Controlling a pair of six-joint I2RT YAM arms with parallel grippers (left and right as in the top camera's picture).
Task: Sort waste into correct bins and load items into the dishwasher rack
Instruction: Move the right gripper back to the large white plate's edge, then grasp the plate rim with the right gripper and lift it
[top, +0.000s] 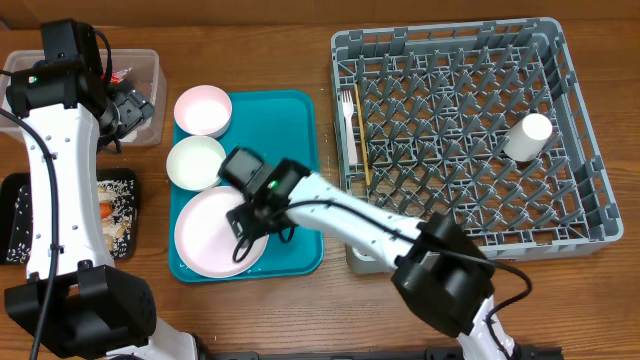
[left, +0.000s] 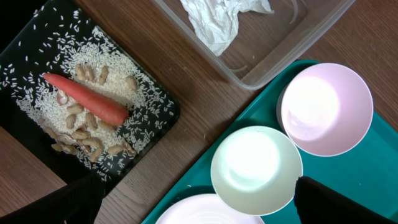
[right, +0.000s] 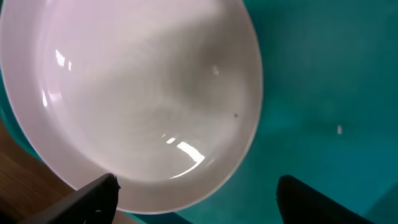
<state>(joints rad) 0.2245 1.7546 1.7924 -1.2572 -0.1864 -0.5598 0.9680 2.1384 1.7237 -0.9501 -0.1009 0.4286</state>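
Note:
The large whitish-pink plate (top: 205, 240) lies on the teal tray (top: 290, 140) below a white bowl (top: 195, 162) and a pink bowl (top: 203, 110). My right gripper (top: 245, 218) is open and low over the plate's right side. In the right wrist view its fingers (right: 199, 199) straddle the plate's rim (right: 137, 93). My left gripper (top: 125, 108) is open and empty above the clear tub (top: 150, 65), which holds the crumpled napkin (left: 217, 22). The black tray (left: 25, 56) holds the carrot (left: 87, 99), rice and scraps. The grey rack (top: 590, 170) holds the cup (top: 527, 137), fork (top: 348, 112) and stick (top: 363, 160).
The black tray (top: 112, 215) sits left of the teal tray, below the tub. Its left end lies at the table's far left edge. A bit of red (top: 122, 73) shows inside the tub. The rack fills the right side of the table.

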